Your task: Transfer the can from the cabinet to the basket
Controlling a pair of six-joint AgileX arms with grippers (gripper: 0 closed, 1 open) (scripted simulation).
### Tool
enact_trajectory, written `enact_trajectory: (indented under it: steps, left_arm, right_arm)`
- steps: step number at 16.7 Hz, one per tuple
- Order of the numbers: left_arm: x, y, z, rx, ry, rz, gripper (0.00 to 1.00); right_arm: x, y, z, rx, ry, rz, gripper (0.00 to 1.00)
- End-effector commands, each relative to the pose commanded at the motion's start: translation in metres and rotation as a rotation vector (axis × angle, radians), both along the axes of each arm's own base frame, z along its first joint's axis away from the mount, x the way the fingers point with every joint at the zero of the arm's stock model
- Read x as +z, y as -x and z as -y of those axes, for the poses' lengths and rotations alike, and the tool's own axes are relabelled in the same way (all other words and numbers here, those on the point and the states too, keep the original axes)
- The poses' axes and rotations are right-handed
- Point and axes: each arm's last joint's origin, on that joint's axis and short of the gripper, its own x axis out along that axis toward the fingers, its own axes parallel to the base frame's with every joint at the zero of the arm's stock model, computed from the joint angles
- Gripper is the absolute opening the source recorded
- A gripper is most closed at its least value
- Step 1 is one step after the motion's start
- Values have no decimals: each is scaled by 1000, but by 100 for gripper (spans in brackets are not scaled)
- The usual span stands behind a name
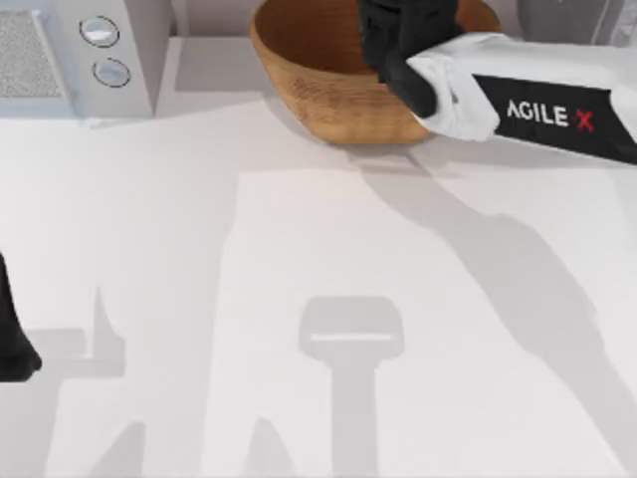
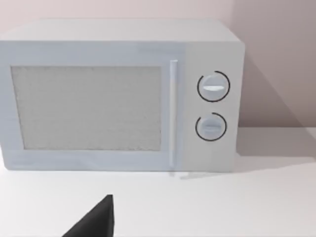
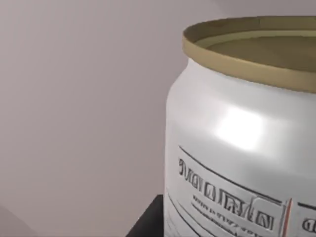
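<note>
My right hand hangs over the basket at the far side of the surface, and the can sits upright right in front of my wrist camera, so I judge I am carrying it, though I cannot tell how my fingers sit on it. I take this as the delivery step: next I should lower the can inside the basket's rim and let go gently. My left hand waits parked near the surface's left edge, facing the white appliance.
</note>
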Motion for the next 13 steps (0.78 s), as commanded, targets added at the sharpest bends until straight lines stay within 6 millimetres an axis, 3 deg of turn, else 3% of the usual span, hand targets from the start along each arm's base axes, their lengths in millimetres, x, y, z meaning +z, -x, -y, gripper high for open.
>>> enact_trajectory:
  steps: [9,13]
  left_arm:
    - [0,0,0,0,0,0,100]
    - [0,0,0,0,0,0,100]
  right_arm:
    - [0,0,0,0,0,0,98]
    - [0,0,0,0,0,0,100]
